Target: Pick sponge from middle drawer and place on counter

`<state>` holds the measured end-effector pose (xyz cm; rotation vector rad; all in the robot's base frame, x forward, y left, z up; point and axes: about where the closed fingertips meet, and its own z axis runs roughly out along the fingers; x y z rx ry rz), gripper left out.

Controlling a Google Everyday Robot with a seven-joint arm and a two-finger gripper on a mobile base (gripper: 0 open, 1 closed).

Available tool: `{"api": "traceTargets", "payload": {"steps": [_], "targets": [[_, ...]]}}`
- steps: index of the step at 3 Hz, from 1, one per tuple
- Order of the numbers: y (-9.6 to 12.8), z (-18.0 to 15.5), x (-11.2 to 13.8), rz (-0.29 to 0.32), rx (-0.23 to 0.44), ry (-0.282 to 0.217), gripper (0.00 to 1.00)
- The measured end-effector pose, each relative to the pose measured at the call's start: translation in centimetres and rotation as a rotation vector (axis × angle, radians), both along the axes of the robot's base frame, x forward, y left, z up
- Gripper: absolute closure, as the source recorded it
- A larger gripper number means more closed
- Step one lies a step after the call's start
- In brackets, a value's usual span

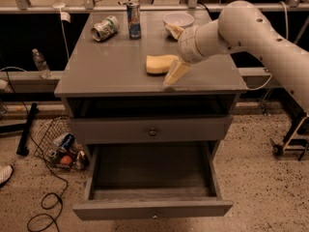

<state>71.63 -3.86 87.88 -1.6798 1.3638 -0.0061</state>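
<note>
The pale yellow sponge (161,64) lies flat on the grey counter (106,62), near its front right part. My gripper (170,53) is right beside the sponge's right end, open, with one finger (175,73) resting near the counter's front edge and the other finger (174,31) back by the bowl. Nothing is held. The middle drawer (152,209) is pulled fully out and shows an empty grey inside.
A crushed can (105,28), an upright blue-and-red can (133,19) and a white bowl (178,19) stand at the counter's back. The drawer above (152,129) is shut. A wire basket with cans (60,149) and cables lie on the floor at left.
</note>
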Motion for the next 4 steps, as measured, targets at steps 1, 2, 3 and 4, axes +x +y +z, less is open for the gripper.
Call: {"api": "traceTargets", "payload": {"steps": [1, 2, 3, 4], "targets": [[0.0, 0.0, 0.0, 0.000, 0.000, 0.000, 0.00], [-1.6, 1.9, -0.2, -0.063, -0.008, -0.031, 0.00], [-4.7, 5.5, -0.5, -0.171, -0.003, -0.096, 0.00], [-10.0, 9.4, 0.2, -0.344, 0.056, -0.151, 0.00]]}}
